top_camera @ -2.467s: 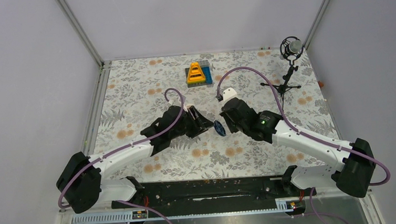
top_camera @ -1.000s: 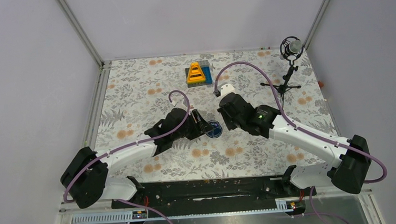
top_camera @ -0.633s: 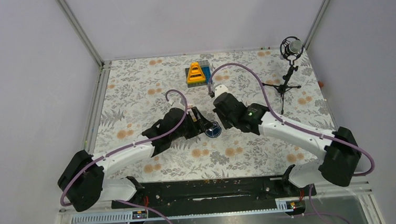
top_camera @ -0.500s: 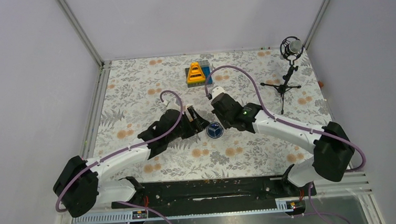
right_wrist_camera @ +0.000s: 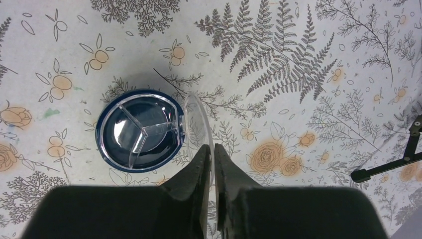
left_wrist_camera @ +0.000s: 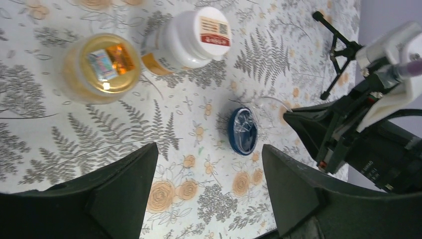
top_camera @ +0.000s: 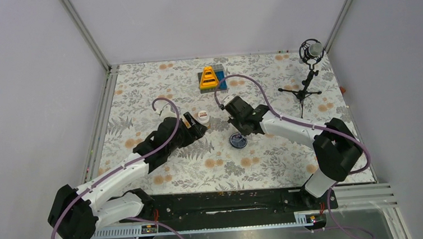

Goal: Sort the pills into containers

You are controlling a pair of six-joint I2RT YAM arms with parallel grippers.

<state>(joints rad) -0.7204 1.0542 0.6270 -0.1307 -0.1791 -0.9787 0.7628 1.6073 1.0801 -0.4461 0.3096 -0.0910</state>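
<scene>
The left tool [left_wrist_camera: 209,149] hangs released, jaws wide, over the bench [left_wrist_camera: 59,149], with the amber bottle [left_wrist_camera: 102,67] and white bottle [left_wrist_camera: 191,37] close together just beyond it. The right tool [right_wrist_camera: 210,148] pinches a clear lid [right_wrist_camera: 196,112] on edge, just beside the dark-blue dish [right_wrist_camera: 101,134].

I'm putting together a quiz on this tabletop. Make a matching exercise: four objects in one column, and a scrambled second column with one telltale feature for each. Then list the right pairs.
Things
1. amber bottle
2. white bottle
3. blue dish
4. yellow toy

Features
A. carries a label with a red stripe
B. divided into three compartments inside
C. shiny gold top
D. stands on a grey-blue base

Pairs: 1-C, 2-A, 3-B, 4-D
</scene>
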